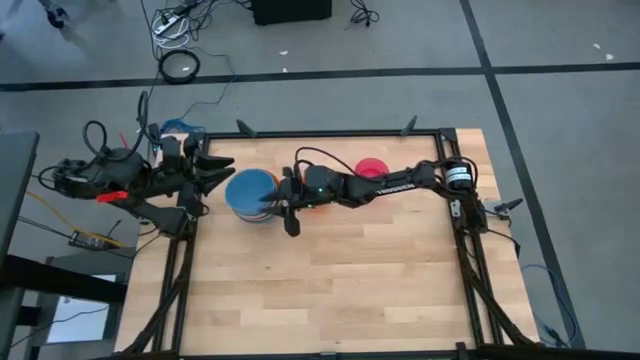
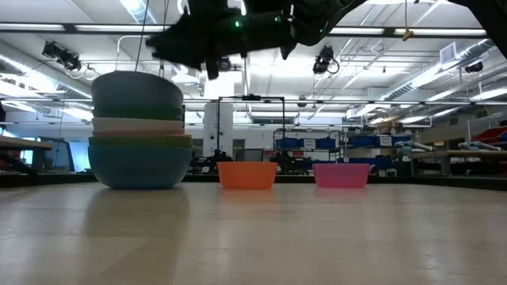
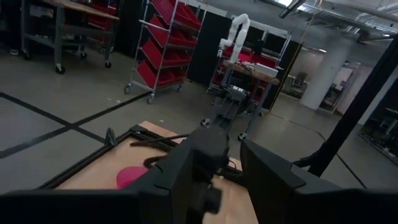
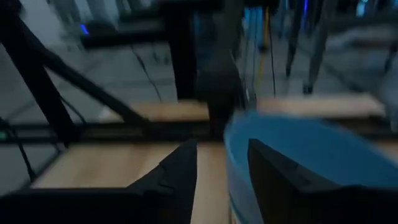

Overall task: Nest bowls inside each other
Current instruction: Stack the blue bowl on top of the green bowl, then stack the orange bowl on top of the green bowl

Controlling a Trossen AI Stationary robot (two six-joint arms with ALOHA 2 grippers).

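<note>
Your right gripper (image 1: 283, 203) hangs open and empty just beside the stack's (image 1: 250, 195) rim. Your left gripper (image 1: 212, 170), open and empty, waits at the table's (image 1: 330, 290) left edge, with the bowl stack in front

Blue bowl (image 1: 250, 189) tops stack; orange bowl (image 2: 247, 175), pink bowl (image 2: 341, 175); tbl light wood (image 1: 330, 290).

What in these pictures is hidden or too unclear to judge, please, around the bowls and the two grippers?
- Orange bowl: in the high view the right arm covers nearly all of it.
- Stack of bowls: the high view shows mainly the top blue bowl; the layers are clear in the low view.
- Right gripper: its wrist view is motion-blurred.
- Pink bowl: the left gripper blocks most of it in its wrist view.
</note>
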